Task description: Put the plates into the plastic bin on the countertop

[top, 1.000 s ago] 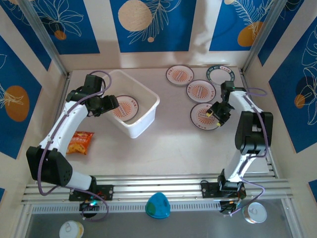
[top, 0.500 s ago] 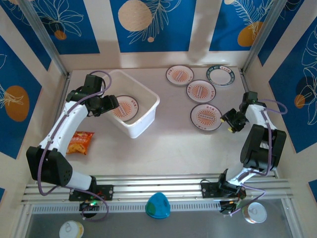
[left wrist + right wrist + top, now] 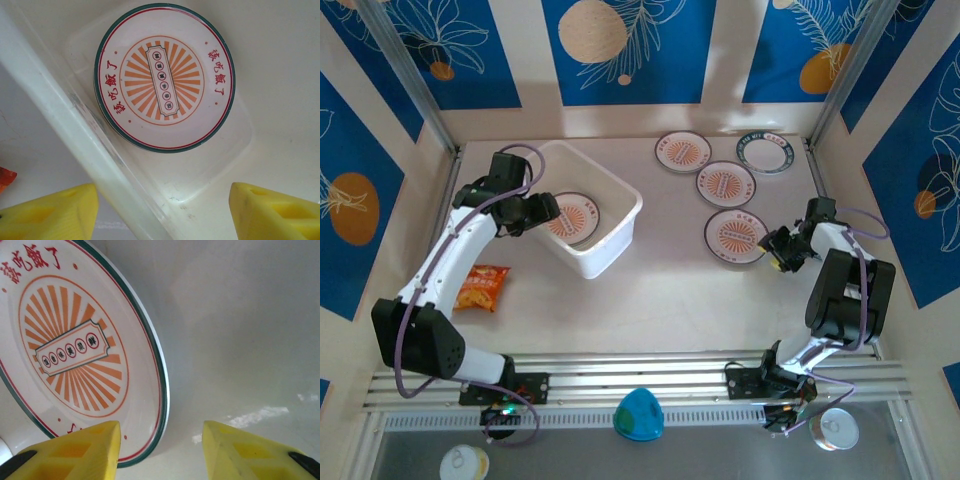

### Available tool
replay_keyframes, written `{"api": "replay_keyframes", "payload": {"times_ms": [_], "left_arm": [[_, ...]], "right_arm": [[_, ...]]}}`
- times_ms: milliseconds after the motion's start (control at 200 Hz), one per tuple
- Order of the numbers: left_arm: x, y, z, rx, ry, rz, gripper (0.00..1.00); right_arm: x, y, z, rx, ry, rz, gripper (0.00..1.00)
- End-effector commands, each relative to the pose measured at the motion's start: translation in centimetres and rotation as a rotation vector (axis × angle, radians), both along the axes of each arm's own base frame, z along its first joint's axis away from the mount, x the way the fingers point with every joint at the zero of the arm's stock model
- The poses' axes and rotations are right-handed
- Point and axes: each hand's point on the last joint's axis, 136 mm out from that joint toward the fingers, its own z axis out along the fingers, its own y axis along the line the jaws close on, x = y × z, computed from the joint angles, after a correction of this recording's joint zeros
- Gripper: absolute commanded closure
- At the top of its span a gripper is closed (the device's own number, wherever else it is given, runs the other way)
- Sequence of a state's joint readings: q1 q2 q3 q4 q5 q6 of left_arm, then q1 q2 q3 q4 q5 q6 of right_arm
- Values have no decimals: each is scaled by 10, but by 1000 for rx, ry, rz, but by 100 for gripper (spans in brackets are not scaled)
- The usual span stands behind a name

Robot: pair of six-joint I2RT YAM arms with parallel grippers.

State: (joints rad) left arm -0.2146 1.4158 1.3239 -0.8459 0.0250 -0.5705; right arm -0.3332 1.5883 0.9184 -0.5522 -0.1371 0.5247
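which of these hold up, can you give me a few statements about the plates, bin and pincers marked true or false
1. A sunburst plate lies inside the plastic bin. True.
2. Four plates lie on the countertop outside the bin. True.
3. The left pincer is clamped on a plate. False: it is open above the bin and holds nothing.
4. The right pincer hangs over the bin. False: it is open at the rim of the nearest plate, on the right of the countertop.
5. The snack packet is in the bin. False: it lies on the countertop left of the bin.
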Motion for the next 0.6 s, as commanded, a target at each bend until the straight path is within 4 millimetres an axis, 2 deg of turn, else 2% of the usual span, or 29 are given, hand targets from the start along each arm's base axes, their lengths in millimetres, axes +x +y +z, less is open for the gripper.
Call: {"api": "replay_keyframes", "payload": {"times_ms": [0, 370, 595], "left_arm": [[-4, -9, 4, -25, -17, -18, 30], [-7, -11, -1, -24, -10, -14, 30], [-5, -12, -1, -25, -10, -10, 30]], "right_arm": [[3, 8, -8, 41, -7, 25, 54], [6, 15, -23, 23, 25, 54, 58], [9, 18, -25, -4, 48, 80, 67]]}}
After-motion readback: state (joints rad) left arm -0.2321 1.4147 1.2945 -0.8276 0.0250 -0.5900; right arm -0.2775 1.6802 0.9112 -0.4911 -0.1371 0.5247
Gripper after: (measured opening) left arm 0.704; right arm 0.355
